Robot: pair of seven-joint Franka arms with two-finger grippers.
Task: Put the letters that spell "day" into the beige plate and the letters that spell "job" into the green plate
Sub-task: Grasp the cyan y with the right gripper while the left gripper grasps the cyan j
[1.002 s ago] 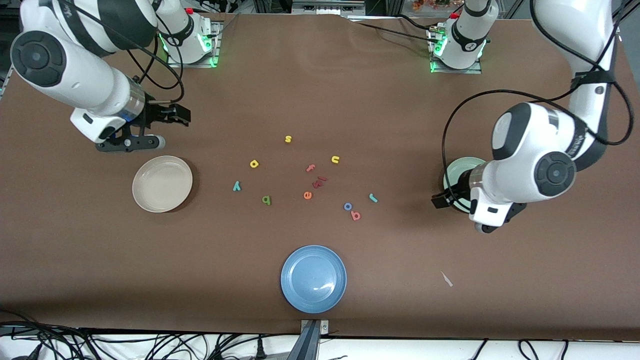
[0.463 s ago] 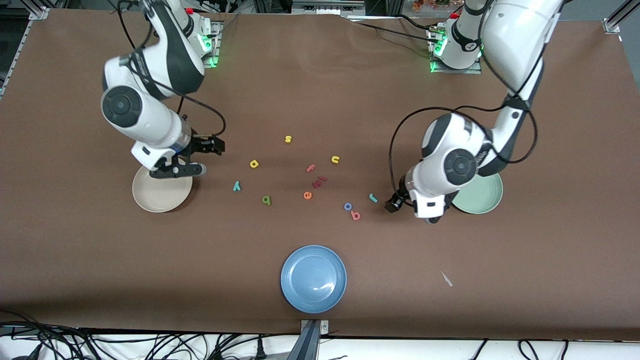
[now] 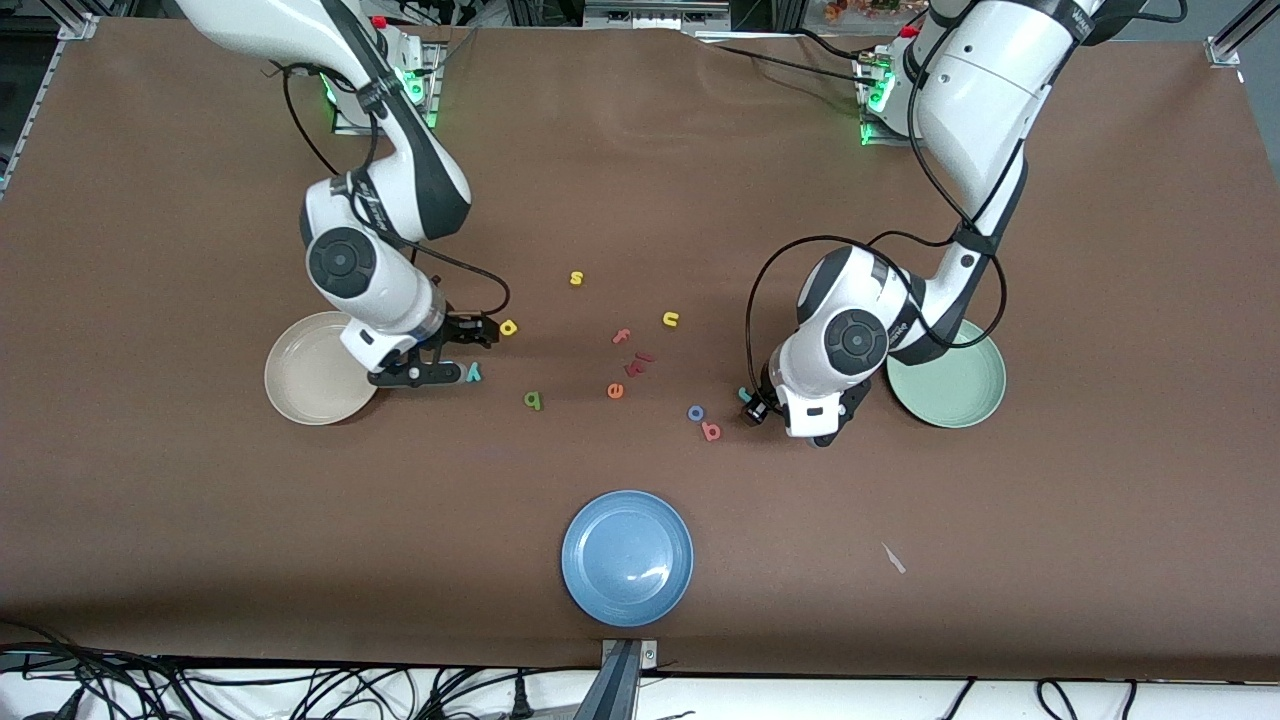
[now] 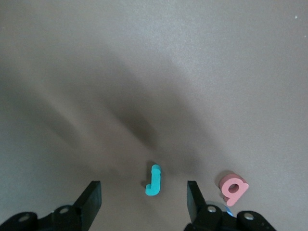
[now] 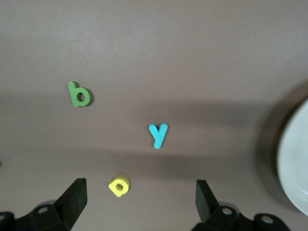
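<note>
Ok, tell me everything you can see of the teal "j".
The teal "j" is a tiny hook-shaped toy letter with a matte, foam-like look, one solid colour. It lies flat on the brown table, touched by nothing. The left gripper hangs over it, fingers open to either side of it. The pink "b" lies close beside it, apart from it. In the front view the arm nearly hides it.

Table (image 3: 640,180): plain brown, no pattern.
Beige plate (image 3: 300,385): cream, glossy.
Green plate (image 3: 950,390): pale mint.
Blue plate (image 3: 627,557), lower centre of front frame: mid blue with white glare spot.
"y" (image 5: 158,134): teal.
"d" (image 5: 119,186): yellow.
"b" (image 5: 79,95): green.
"j" (image 4: 153,180): teal.
"b" (image 4: 233,187): pinkish-red.
"o" (image 3: 695,412): blue.
"s" (image 3: 576,278), "u" (image 3: 670,319): yellow.
"e" (image 3: 615,390): orange.
"f" (image 3: 621,336): pink.
Arms: white with black joints; gripper fingers (image 4: 89,202) black.
</note>
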